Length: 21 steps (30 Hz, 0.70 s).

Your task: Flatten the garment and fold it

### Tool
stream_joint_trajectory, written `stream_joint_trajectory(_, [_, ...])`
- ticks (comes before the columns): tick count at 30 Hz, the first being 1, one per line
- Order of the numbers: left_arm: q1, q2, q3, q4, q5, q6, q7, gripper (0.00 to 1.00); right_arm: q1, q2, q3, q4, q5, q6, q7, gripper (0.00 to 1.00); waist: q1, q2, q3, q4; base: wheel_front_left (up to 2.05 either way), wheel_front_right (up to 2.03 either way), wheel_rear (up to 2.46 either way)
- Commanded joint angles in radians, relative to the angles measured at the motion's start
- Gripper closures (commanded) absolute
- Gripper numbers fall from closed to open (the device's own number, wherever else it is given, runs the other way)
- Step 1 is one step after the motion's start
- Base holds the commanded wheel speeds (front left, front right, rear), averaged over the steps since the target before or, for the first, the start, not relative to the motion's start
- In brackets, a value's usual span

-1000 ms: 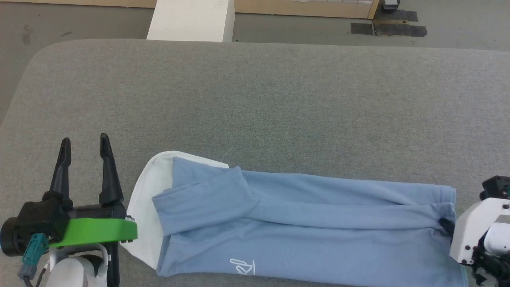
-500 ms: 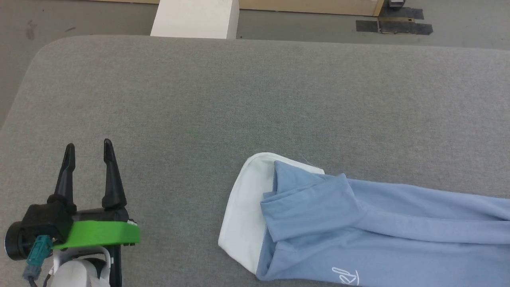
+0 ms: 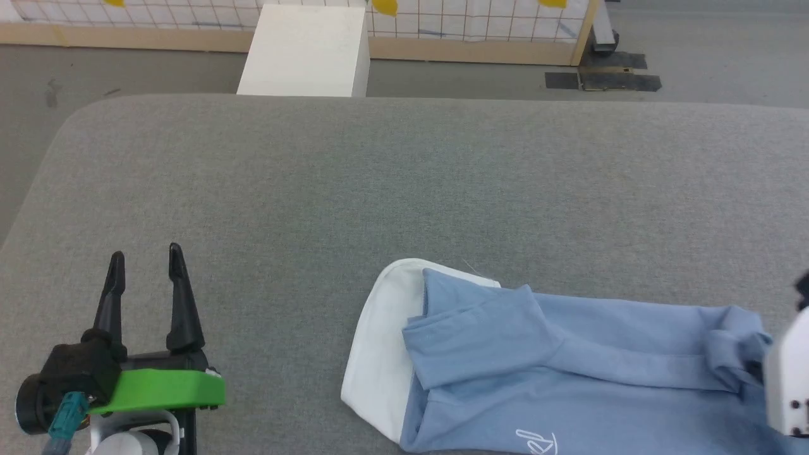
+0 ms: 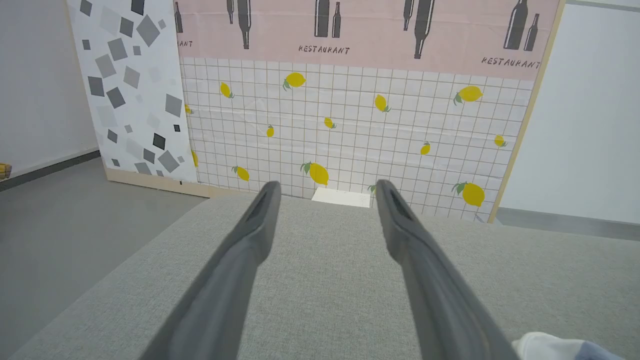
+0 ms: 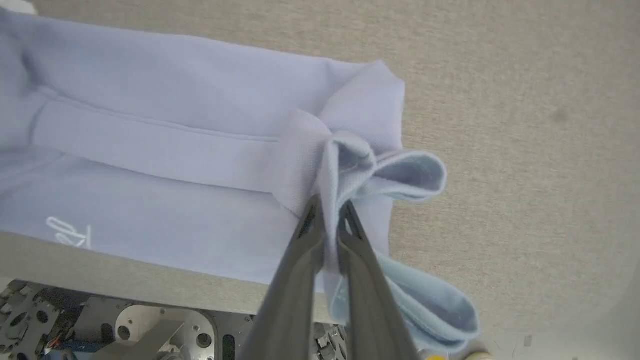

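Note:
The garment (image 3: 569,379), a light blue polo with a white collar (image 3: 376,354) at its left end, lies as a long folded strip on the grey table's near right part. Part of its white logo (image 3: 537,442) shows at the bottom edge. My right gripper (image 5: 327,212) is shut on the bunched hem end (image 5: 370,165), which stands up in folds; the head view shows that arm's white body (image 3: 787,379) at the right edge. My left gripper (image 3: 145,256) stands open over bare table, far left of the collar. The left wrist view catches the collar (image 4: 545,347) at its bottom right.
The grey padded table (image 3: 379,177) spreads wide behind and left of the garment. A white box (image 3: 303,50) stands on the floor beyond the far edge, before a patterned partition (image 4: 350,100). The table's near edge, with robot base parts (image 5: 150,335) below, runs close under the garment.
The garment slid to the right, away from my left gripper, dragged by its hem. The hem end then bunched up in my right gripper. The head camera tilted up slightly; my left gripper stayed put.

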State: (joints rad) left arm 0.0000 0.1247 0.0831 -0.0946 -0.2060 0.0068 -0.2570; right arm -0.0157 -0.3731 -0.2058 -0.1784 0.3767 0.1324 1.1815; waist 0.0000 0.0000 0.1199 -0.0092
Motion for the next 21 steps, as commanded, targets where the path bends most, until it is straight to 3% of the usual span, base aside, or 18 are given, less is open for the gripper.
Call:
stream_joint_trajectory(1, [0.009,-0.005,0.001,0.002,0.011,-0.008,-0.005,0.0,0.003,0.015,0.026,-0.039,0.018,-0.002,0.001,1.0,0.0,0.0,-0.007,-0.002,0.0,0.0,0.0])
stream_joint_trajectory(6, [0.012,-0.013,0.006,0.005,0.019,-0.02,-0.005,0.0,-0.029,0.043,0.169,-0.119,0.037,-0.002,-0.051,1.0,0.0,0.0,-0.015,0.005,0.0,0.0,0.0])
stream_joint_trajectory(7, [0.021,-0.022,0.017,0.006,0.023,-0.028,-0.005,0.0,-0.091,0.084,0.317,-0.083,0.068,-0.002,-0.114,1.0,0.0,0.0,-0.012,0.023,0.0,0.0,0.0])
stream_joint_trajectory(16, [0.005,-0.034,0.022,0.013,0.034,-0.043,-0.005,0.0,-0.215,0.174,0.525,0.093,0.077,-0.002,-0.258,1.0,0.0,0.0,0.016,0.076,0.0,0.0,0.0])
stream_joint_trajectory(21, [0.005,-0.043,0.026,0.011,0.037,-0.047,-0.005,0.0,-0.261,0.229,0.589,0.202,0.067,-0.002,-0.342,1.0,0.0,0.0,0.028,0.097,0.0,0.0,0.0])
